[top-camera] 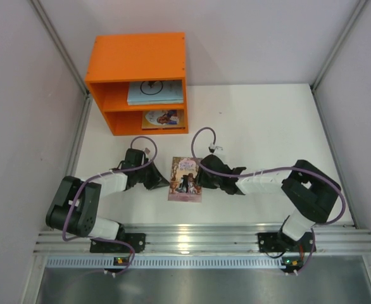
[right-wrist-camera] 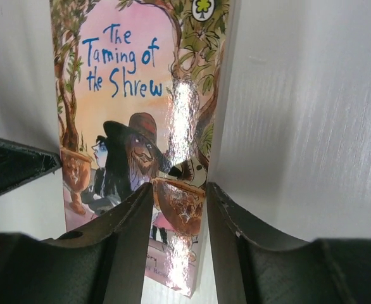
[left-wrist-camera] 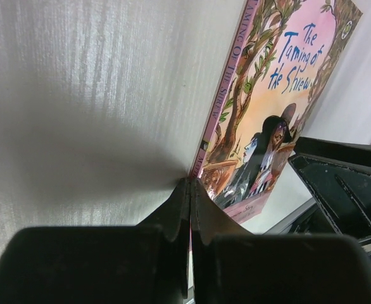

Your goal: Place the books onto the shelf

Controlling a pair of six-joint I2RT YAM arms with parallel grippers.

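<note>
The pink book [top-camera: 185,179] lies flat on the table [top-camera: 268,120] between my two hands, cover up, its top toward 12 o'clock. My left gripper [top-camera: 162,182] is clenched tight on nothing, its closed tip touching or just beside the spine at the book's 9 o'clock. My right gripper [top-camera: 202,179] sits at 3 o'clock with its jaws partway apart, astride the near part of the page edge. I cannot tell whether the pads bear on the cover, and I see no firm hold. The step, as I judge it, is getting a thin flat book off the table. I would use the left tip as a backstop so the book cannot slide toward 9 o'clock. Then I would work one right finger under the page edge and close only once cover and pages are all between the pads. The cover is glossy, so I expect a light pinch to slip. The shelf [top-camera: 138,57] stands at 11 o'clock, well apart from the book. It has a pale blue book [top-camera: 154,92] in its upper compartment and an illustrated book [top-camera: 163,118] in the lower, with room at the left of each. The openings look low, so I would carry the book level. The table from 12 to 2 o'clock gives room to swing. My left arm [top-camera: 103,183] lies near the path, and the side wall [top-camera: 21,126] crowds the shelf at 9 o'clock.
</note>
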